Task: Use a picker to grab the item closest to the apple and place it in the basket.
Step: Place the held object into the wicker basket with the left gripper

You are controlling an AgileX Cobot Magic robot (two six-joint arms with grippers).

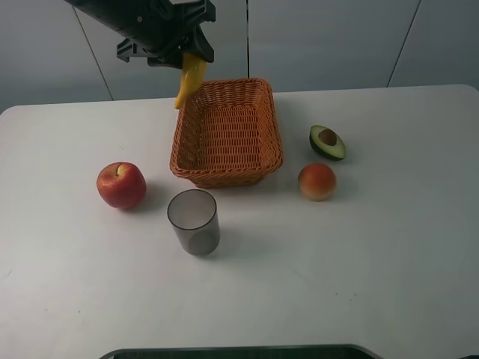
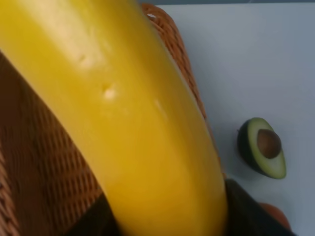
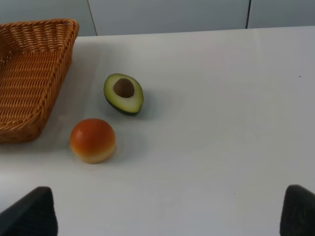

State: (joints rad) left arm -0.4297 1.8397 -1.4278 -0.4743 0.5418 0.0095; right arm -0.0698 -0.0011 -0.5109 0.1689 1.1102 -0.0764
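Left jaws tight on banana [image 1: 189,78], arm [image 1: 127,19] high above basket's [image 1: 224,178] far-left rim.

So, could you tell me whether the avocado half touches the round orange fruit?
Apart. The right wrist view shows a strip of bare table between the avocado half and the round orange fruit.

— Banana [image 1: 190,78]?
— Yellow, smooth, hanging nearly upright in the air, gripped at the top end. Lower tip over the far left corner of the basket [image 1: 224,176], perhaps just inside the rim; hard to tell.
— Basket?
— Brown wicker, rectangular, upright.
— Apple [image 1: 120,185]?
— Red, upright, well left of the basket's near end.
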